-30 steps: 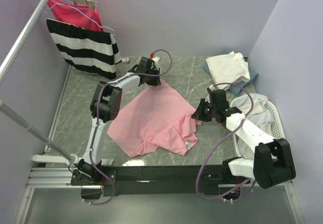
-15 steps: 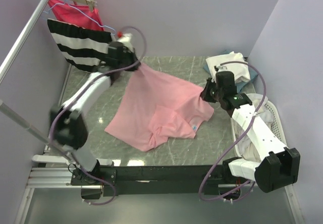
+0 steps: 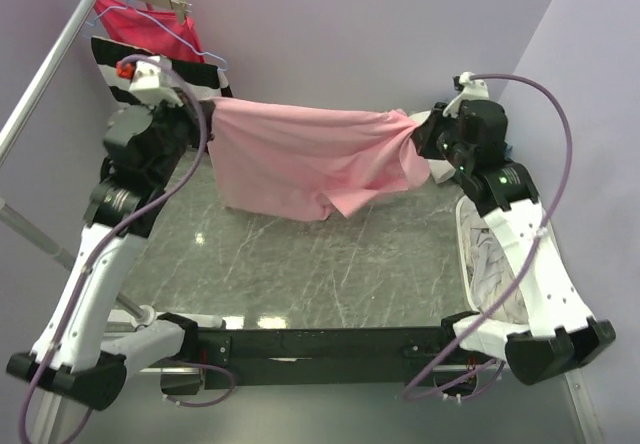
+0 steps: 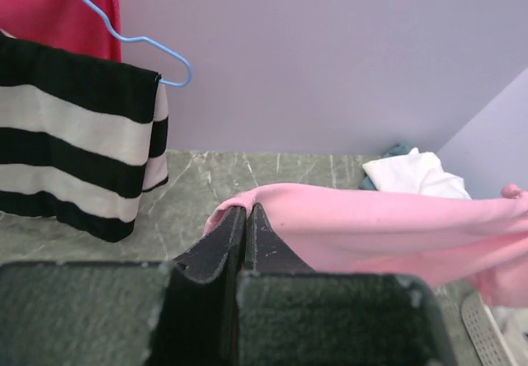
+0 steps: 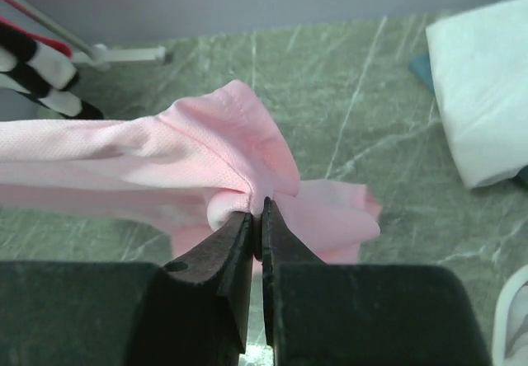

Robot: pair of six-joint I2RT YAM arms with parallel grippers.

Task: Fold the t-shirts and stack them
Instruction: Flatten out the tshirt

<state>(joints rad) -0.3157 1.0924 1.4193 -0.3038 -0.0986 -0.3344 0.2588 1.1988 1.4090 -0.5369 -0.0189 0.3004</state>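
The light pink t-shirt [image 3: 310, 159] hangs stretched in the air between my two grippers, its lower edge sagging toward the table. My left gripper [image 3: 207, 116] is shut on its left end; in the left wrist view the closed fingertips [image 4: 246, 211] pinch the pink cloth [image 4: 388, 226]. My right gripper [image 3: 425, 136] is shut on its right end; in the right wrist view the tips [image 5: 257, 211] pinch a bunched pink fold [image 5: 206, 152]. A folded cream-white t-shirt [image 5: 487, 86] lies at the back right, over something blue [image 5: 422, 68]; it also shows in the left wrist view [image 4: 417, 174].
A black-and-white striped garment [image 3: 105, 64] and a magenta-red one [image 3: 150, 19] hang on a rack at the back left. A white basket [image 3: 495, 264] with pale clothes stands at the right edge. A slanted metal pole [image 3: 45, 74] crosses the left side.
Both arms have risen and moved apart, lifting the pink t-shirt off the table and stretching it out in the air between them.
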